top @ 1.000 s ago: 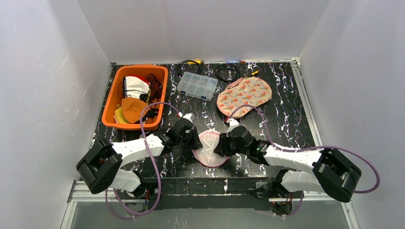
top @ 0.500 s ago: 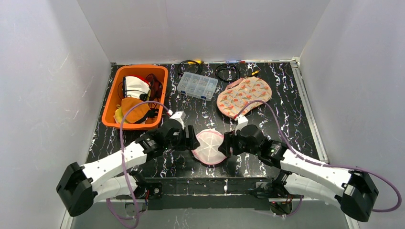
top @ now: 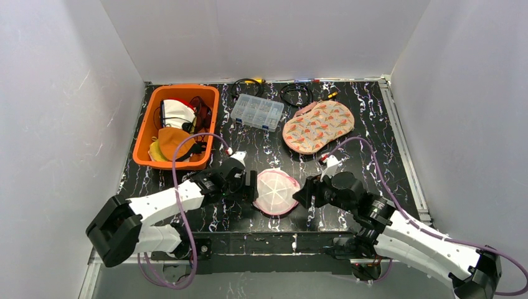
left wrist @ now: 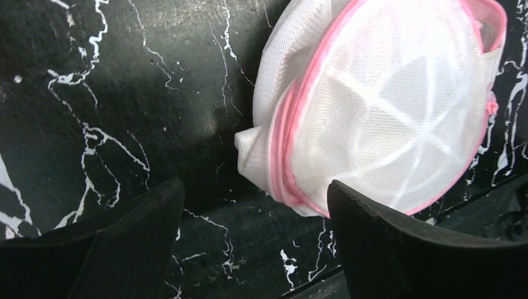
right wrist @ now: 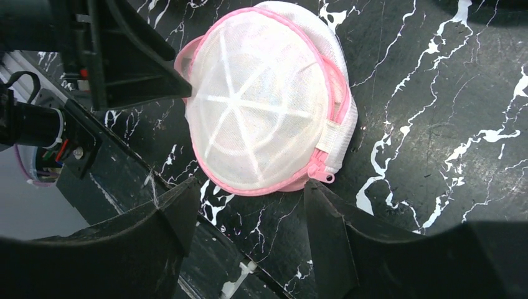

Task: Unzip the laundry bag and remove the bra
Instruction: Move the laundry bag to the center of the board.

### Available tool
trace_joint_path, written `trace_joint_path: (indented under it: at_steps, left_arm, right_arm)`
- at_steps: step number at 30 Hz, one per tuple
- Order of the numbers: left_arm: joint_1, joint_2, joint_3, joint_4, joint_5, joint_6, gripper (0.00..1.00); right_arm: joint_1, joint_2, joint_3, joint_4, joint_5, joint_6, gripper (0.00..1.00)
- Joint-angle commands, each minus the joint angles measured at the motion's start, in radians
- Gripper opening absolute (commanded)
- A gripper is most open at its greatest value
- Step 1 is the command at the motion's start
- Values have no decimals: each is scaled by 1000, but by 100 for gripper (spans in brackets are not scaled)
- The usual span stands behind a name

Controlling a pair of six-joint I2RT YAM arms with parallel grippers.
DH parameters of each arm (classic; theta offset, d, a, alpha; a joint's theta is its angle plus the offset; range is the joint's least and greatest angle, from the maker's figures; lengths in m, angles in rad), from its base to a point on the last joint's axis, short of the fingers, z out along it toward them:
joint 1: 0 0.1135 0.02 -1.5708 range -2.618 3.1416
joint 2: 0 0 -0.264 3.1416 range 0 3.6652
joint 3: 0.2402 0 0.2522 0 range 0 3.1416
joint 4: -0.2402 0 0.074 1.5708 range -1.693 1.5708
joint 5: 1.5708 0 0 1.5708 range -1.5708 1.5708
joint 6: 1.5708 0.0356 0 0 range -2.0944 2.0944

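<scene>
The laundry bag [top: 276,192] is a white mesh dome with a pink zip, lying on the black marbled table near its front edge. It fills the upper right of the left wrist view [left wrist: 386,118] and the middle of the right wrist view [right wrist: 261,106]. Its zipper pull [right wrist: 328,178] rests beside a white tab, and the zip looks closed along the rim. The bra is hidden; nothing shows through the mesh. My left gripper [top: 252,187] [left wrist: 255,193] stands open just left of the bag. My right gripper [top: 302,194] [right wrist: 250,187] stands open just right of it, holding nothing.
An orange bin [top: 149,134] with clothes stands at the back left. A clear compartment box [top: 257,112] and a floral fabric piece [top: 317,126] lie behind the bag, with cables [top: 296,93] along the back wall. The table's front edge runs just below the bag.
Both grippers have opened and drawn back from the bag's sides. The bag, held tilted between them before, now lies free on the table.
</scene>
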Motion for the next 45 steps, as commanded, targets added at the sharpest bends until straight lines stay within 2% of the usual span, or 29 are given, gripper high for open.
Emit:
trace_joint_path:
  at_steps: [1, 8, 12, 20, 23, 27, 30, 31, 38, 40, 42, 45]
  left_arm:
    - [9, 43, 38, 62, 16, 57, 80]
    - [15, 131, 28, 111, 32, -3, 73]
    - [18, 165, 16, 154, 54, -23, 65]
    - [18, 132, -15, 166, 42, -47, 39]
    - [18, 83, -34, 148, 26, -56, 26]
    - [18, -2, -72, 110, 3, -75, 15]
    - [18, -74, -92, 35, -25, -96, 1]
    - [19, -105, -96, -8, -41, -109, 0]
    - [20, -438, -116, -446, -244, -284, 0]
    - [24, -513, -124, -566, -324, -388, 0]
    - [27, -554, -144, -593, -352, -445, 0]
    - [43, -523, -126, -711, -445, -569, 0]
  right_arm:
    - [-2, -54, -11, -26, 12, 23, 69]
    - [-2, -75, -23, -18, 7, 36, 68]
    - [-2, -72, -27, -16, 3, 40, 68]
    - [-3, -84, -36, -20, 8, 42, 66]
    - [-2, -80, -34, -21, 10, 41, 66]
    - [-3, -80, -34, -20, 11, 40, 65]
    - [-2, -79, -37, -13, 12, 40, 65]
    - [-2, -74, -38, -10, 11, 40, 65]
    - [-3, -44, -50, 29, 8, 38, 65]
    - [-1, -29, -59, 62, -2, 42, 65]
    - [-1, -7, -60, 86, -16, 47, 64]
    - [-2, 17, -57, 107, -34, 48, 64]
